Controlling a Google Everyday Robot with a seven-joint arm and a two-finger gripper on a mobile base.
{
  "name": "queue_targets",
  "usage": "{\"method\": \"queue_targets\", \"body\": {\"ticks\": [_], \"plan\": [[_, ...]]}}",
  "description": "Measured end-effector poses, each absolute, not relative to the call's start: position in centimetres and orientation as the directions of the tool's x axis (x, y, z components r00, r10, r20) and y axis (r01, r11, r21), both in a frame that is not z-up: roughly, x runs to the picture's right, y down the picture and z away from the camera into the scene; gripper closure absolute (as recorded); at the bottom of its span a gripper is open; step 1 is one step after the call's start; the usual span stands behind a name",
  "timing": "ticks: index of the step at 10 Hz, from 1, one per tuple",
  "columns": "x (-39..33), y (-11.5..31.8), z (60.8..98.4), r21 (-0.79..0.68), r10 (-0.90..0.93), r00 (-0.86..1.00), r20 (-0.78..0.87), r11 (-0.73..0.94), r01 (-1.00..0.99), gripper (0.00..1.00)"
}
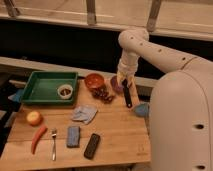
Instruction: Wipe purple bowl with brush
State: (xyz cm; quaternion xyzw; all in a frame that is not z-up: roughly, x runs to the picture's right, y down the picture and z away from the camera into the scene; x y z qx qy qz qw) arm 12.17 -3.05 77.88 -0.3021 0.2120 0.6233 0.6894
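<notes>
In our one camera view, the purple bowl [116, 86] sits at the back of the table, with the orange bowl [93, 80] just to its left. The gripper [125, 80] hangs over the purple bowl's right edge, pinching the brush [127, 96] tight. The brush's long black handle runs down toward us and a bit right of the purple bowl. We think the brush must go a little left. The arm [150, 47] bends high above the purple bowl and points straight down.
</notes>
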Motion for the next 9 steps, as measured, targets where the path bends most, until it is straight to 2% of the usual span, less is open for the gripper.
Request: {"method": "queue_targets", "body": {"ticks": [3,9], "plan": [[11.9,-2.0,78.5,-0.196,0.728,0.176,-0.662,0.059,-0.979,0.87],[12.4,0.6,84.5,-0.243,0.726,0.229,-0.649,0.087,-0.966,0.87]]}}
